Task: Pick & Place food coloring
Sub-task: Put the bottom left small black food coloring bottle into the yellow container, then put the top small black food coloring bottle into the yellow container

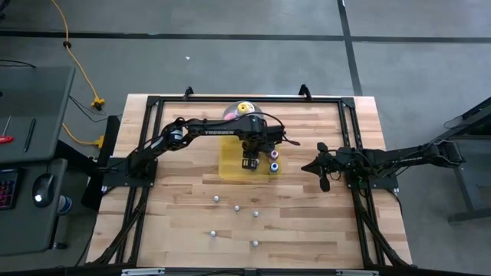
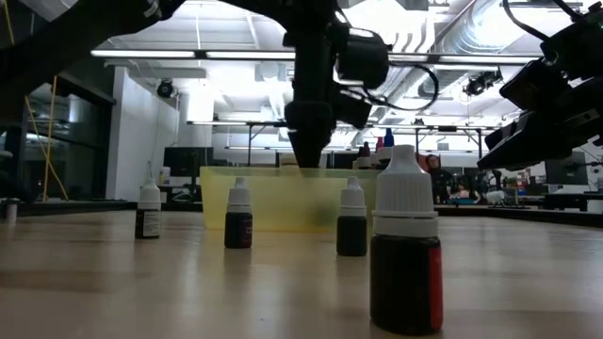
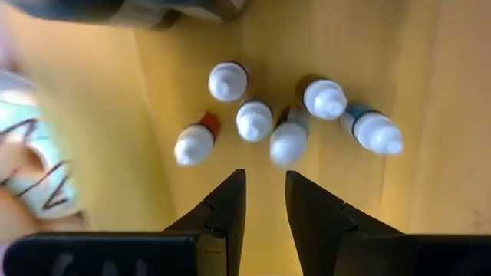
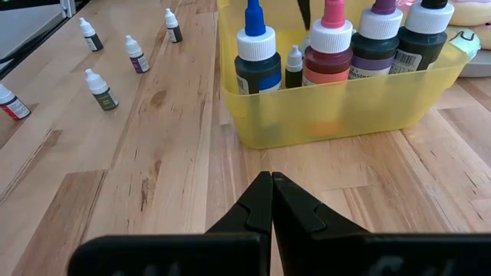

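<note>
My left fingers [image 3: 265, 201], narrowly parted and holding nothing, hang over the tray [image 1: 230, 165]; six small bottles [image 3: 254, 120] lie just ahead. My right fingers [image 4: 271, 201] are closed, beside the tray.

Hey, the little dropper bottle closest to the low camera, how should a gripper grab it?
Come straight down on that food coloring bottle and close across its white cap and shoulder. It stands upright, apart from the other loose bottles, so fingers probably fit on both sides.
</note>
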